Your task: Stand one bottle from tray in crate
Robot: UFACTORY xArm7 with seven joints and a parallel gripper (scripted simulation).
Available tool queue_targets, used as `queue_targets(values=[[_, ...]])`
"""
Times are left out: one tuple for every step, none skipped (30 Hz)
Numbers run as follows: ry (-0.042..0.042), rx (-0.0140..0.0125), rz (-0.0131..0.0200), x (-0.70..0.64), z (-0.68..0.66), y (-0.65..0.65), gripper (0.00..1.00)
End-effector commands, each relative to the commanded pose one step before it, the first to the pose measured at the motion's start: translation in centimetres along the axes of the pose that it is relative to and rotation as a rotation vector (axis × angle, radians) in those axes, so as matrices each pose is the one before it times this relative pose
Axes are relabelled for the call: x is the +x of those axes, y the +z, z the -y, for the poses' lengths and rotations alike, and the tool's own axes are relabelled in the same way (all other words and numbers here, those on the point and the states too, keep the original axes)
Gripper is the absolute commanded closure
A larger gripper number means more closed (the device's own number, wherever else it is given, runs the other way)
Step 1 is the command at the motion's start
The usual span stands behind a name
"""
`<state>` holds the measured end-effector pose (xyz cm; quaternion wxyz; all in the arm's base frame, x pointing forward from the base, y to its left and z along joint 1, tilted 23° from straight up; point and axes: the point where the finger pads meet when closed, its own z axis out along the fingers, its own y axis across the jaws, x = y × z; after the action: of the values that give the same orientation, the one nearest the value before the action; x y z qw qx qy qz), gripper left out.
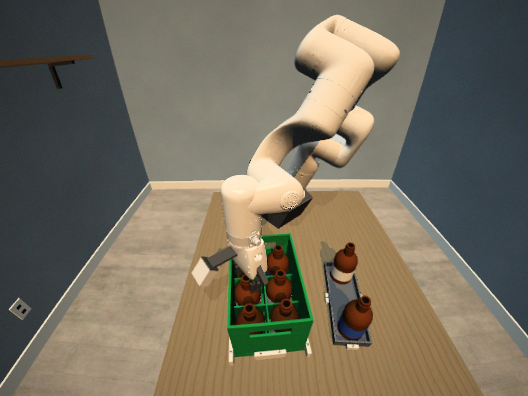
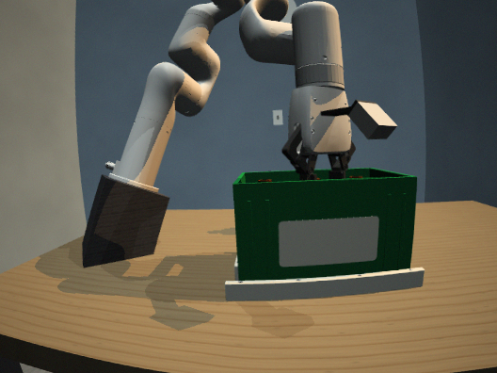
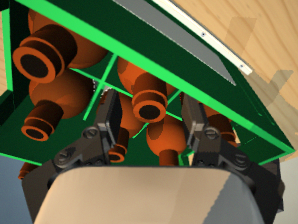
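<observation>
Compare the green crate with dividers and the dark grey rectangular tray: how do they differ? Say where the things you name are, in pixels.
The green crate (image 1: 267,341) (image 2: 259,245) (image 3: 150,30) has tall walls; the dark grey tray (image 1: 352,343) has only a low rim.
Dividers split the crate into cells, while the tray shows none.
The crate holds at least five brown bottles (image 1: 279,287) (image 3: 60,95), the tray two (image 1: 356,317).
Both sit level on the wooden table (image 1: 400,360) (image 2: 94,325) (image 3: 265,30).

Wood-grained tabletop (image 1: 400,350) (image 2: 188,348); matt green crate (image 1: 270,340) (image 2: 256,235) (image 3: 60,22), seemingly plastic; glassy brown bottles (image 1: 358,312) (image 3: 60,95)
</observation>
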<state>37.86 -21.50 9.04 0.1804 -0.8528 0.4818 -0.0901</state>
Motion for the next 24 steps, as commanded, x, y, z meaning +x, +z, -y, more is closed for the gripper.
queue_targets(values=[[0.00028,0.00120,-0.00396,0.151,0.030,-0.137,0.35],[0.00000,0.00000,0.00000,0.000,0.000,0.000,0.35],[0.00000,0.00000,0.00000,0.000,0.000,0.000,0.35],[0.00000,0.00000,0.00000,0.000,0.000,0.000,0.35],[0.00000,0.00000,0.00000,0.000,0.000,0.000,0.35],[0.00000,0.00000,0.00000,0.000,0.000,-0.003,0.35],[0.00000,0.00000,0.00000,0.000,0.000,-0.007,0.35],[0.00000,0.00000,0.00000,0.000,0.000,-0.013,0.35],[0.00000,0.00000,0.00000,0.000,0.000,-0.020,0.35],[0.00000,0.00000,0.00000,0.000,0.000,-0.029,0.35],[0.00000,0.00001,0.00000,0.000,0.000,-0.040,0.35],[0.00000,0.00000,0.00000,0.000,0.000,-0.051,0.35],[0.00000,0.00000,0.00000,0.000,0.000,-0.063,0.35],[0.00000,0.00000,0.00000,0.000,0.000,-0.075,0.35],[0.00000,-0.00001,0.00000,0.000,0.000,-0.088,0.35],[0.00001,-0.00002,0.00000,-0.001,-0.001,-0.102,0.35],[-0.00001,0.00002,0.00000,0.001,0.001,-0.117,0.35],[0.00000,0.00001,0.00000,0.000,0.000,-0.131,0.35],[0.00000,0.00000,0.00000,0.000,0.000,0.000,0.35],[0.00000,0.00000,0.00000,0.000,0.000,0.000,0.35],[0.00000,-0.00001,0.00000,0.000,0.000,-0.144,0.35],[0.00000,-0.00001,0.00000,0.000,0.000,-0.159,0.35],[-0.00001,0.00002,0.00000,0.000,0.001,-0.173,0.35],[0.00001,-0.00001,0.00000,0.000,-0.001,-0.186,0.35]])
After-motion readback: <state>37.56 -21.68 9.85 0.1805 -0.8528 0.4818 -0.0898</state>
